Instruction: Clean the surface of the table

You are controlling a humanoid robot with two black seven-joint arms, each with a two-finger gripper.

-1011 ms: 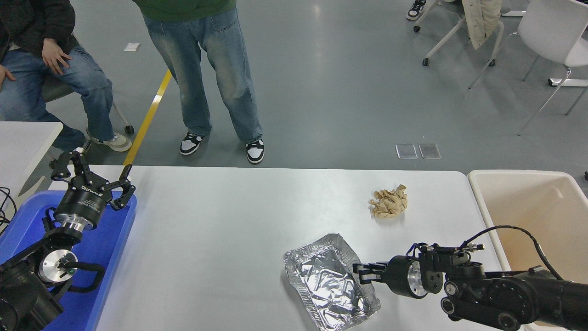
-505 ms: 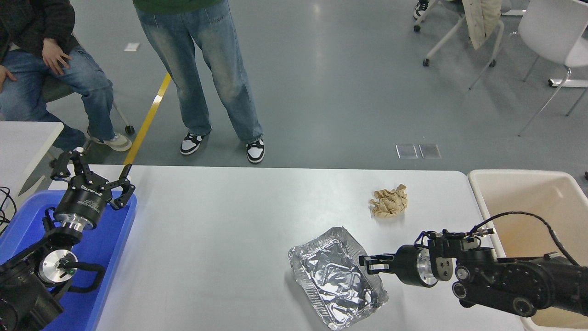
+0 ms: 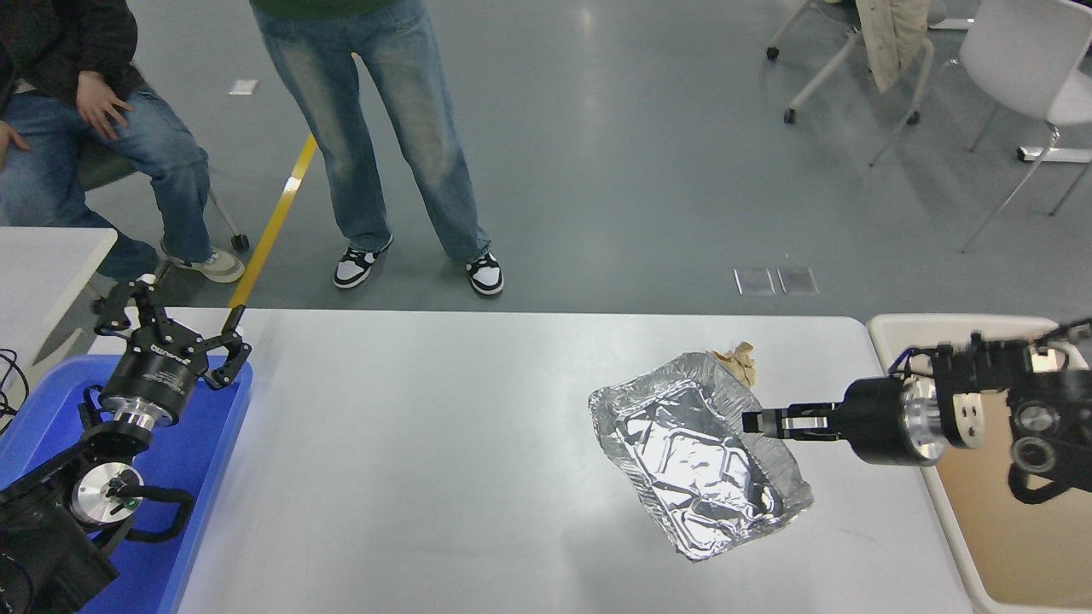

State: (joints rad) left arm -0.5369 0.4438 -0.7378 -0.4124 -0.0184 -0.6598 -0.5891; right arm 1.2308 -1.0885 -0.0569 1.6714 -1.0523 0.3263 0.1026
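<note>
The table surface (image 3: 409,443) is a wide light grey-white top. My right gripper (image 3: 752,421) is shut on the right rim of a crumpled foil tray (image 3: 691,456) and holds it lifted above the table's right part. A crumpled tan paper wad (image 3: 740,359) lies behind the tray, mostly hidden by it. My left gripper (image 3: 171,328) is open and parked at the lower left above the blue plastic tray (image 3: 200,443).
A beige bin (image 3: 998,503) stands off the table's right edge, under my right arm. A smaller white table corner (image 3: 51,256) is at the left. One person stands and one person sits beyond the far edge. Chairs stand at the upper right.
My right gripper has lifted the foil tray off the table and carried it up and to the right, toward the bin. The tray now covers most of the paper wad. The standing person shifted their feet.
</note>
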